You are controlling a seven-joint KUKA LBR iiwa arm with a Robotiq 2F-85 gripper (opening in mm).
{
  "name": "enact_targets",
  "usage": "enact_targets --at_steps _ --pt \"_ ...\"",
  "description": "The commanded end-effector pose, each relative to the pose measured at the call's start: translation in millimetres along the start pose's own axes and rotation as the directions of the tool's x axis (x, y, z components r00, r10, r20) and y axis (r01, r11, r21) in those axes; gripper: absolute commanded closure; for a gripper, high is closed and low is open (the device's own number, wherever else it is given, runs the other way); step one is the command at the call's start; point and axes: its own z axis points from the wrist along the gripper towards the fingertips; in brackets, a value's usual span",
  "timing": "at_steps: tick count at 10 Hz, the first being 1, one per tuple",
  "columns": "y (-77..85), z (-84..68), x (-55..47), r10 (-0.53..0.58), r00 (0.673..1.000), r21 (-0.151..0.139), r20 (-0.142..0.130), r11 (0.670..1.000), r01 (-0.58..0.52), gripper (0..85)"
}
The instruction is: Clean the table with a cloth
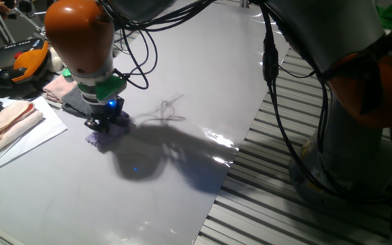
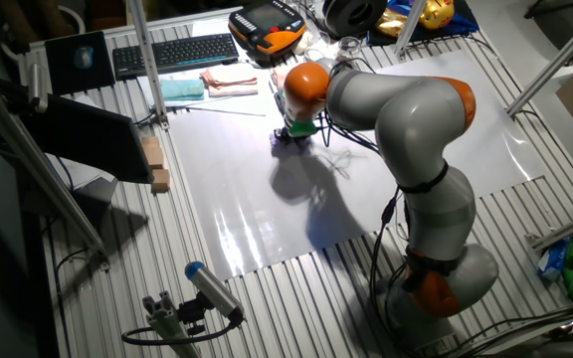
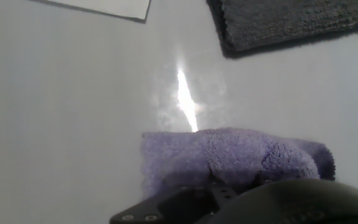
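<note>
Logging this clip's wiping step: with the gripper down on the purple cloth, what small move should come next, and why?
Probably a short sideways sweep: the gripper sits pressed into the cloth on the table, with bare glossy surface all around.

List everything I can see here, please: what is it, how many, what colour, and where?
table: one, glossy pale grey-white, centre.
cloth: one, lavender, on the table under the pincer.
dark grey cloth: one, on the table just beyond the lavender one.
pink cloths: two, folded, at the table's edge, one on white paper, one beside the dark grey cloth.
keyboard: one, black, far side.
handheld controller: one, black and orange, beside the keyboard.
wooden blocks: two, tan, on the grating.
arm: one, grey with orange joints.
pincer: one, black, pressed onto the cloth.
</note>
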Motion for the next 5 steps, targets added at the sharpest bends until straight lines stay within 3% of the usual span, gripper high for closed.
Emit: enact_targets --at_steps 1,3,5 --pt "0.8 -3.1 0.8 0.011 1.0 -0.011 -0.013 1.0 -0.012 85.0" --pt "4.2 -6.0 6.3 0.05 0.998 -0.039 -0.03 0.998 -0.051 85.0" --pt "13.6 -12.7 18.1 0.064 0.997 -0.009 -0.037 0.998 -0.064 85.0"
